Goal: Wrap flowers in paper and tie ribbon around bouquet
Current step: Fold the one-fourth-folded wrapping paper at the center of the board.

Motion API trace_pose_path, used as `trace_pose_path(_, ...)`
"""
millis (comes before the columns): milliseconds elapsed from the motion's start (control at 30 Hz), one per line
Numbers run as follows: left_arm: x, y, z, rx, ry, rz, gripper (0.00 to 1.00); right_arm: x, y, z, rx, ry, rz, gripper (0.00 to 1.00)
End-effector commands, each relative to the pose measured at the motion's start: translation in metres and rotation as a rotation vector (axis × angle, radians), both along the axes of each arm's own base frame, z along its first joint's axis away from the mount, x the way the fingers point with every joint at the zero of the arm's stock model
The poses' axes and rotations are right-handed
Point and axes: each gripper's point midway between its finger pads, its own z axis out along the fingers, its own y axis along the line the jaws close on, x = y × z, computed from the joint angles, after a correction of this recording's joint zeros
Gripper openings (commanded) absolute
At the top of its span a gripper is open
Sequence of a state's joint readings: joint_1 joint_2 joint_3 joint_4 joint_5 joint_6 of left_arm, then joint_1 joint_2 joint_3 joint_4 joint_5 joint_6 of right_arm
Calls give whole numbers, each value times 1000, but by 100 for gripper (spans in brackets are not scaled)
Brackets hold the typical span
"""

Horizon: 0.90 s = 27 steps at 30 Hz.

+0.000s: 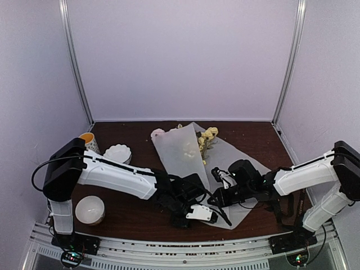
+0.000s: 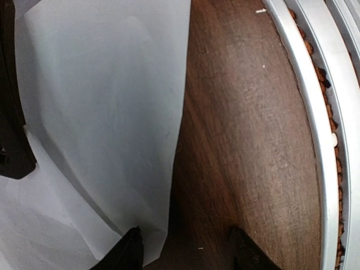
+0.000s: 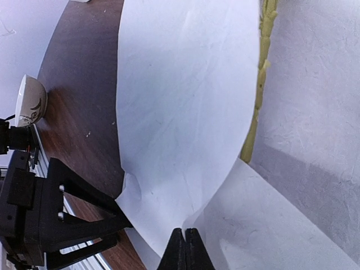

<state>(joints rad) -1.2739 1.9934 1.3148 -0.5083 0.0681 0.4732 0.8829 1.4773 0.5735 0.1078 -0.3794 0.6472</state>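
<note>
Left wrist view: the left gripper (image 2: 185, 254) stands partly open, its fingers (image 2: 126, 253) apart and holding nothing.
Between its fingers: the near edge of the paper (image 2: 101, 112) lies by one finger, and bare table (image 2: 242, 140) lies by the other.
Right gripper (image 3: 185, 247): the fingers are pressed together, with their tips where two layers of the paper meet. Whether a layer is pinched cannot be told.
Paper: it is spread on the middle of the table, with one flap folded over the flowers (image 1: 207, 138).
Flowers: they lie at the far edge of the sheet, with yellow blooms showing beside the flap and a pink one at its far left corner.
Round white bowl (image 1: 90, 209): it sits near the left arm's base, and its contents cannot be made out.
Fluted white bowl (image 1: 118, 153): it sits farther back on the left, well apart from the paper.
Orange cup (image 1: 87, 140): it stands just beside the fluted bowl, by the left wall.
</note>
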Motion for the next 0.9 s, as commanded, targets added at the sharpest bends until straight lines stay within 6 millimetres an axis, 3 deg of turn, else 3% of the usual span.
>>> trace_pose_path(0, -11, 29, -20, 108, 86, 23, 54, 3, -13, -23, -69, 17, -41, 0)
trace_pose_path(133, -16, 15, 12, -29, 116, 28, 56, 1, -15, -45, -103, 61, -39, 0)
trace_pose_path(300, -20, -2, 60, -183, 161, 32, 57, -2, -17, -57, -119, 89, -43, 0)
trace_pose_path(400, 5, -8, 73, -266, 165, 130, 54, -2, -17, -55, -120, 87, -47, 0)
trace_pose_path(500, 50, -8, 65, -264, 57, 279, 50, 0, -19, -51, -126, 73, -55, 0)
trace_pose_path(567, 65, -8, 52, -214, 0, 306, 49, 0, -19, -48, -126, 72, -58, 0)
trace_pose_path(867, 48, 1, 1, -62, 59, 194, 53, 6, -26, -32, -141, 35, -93, 6)
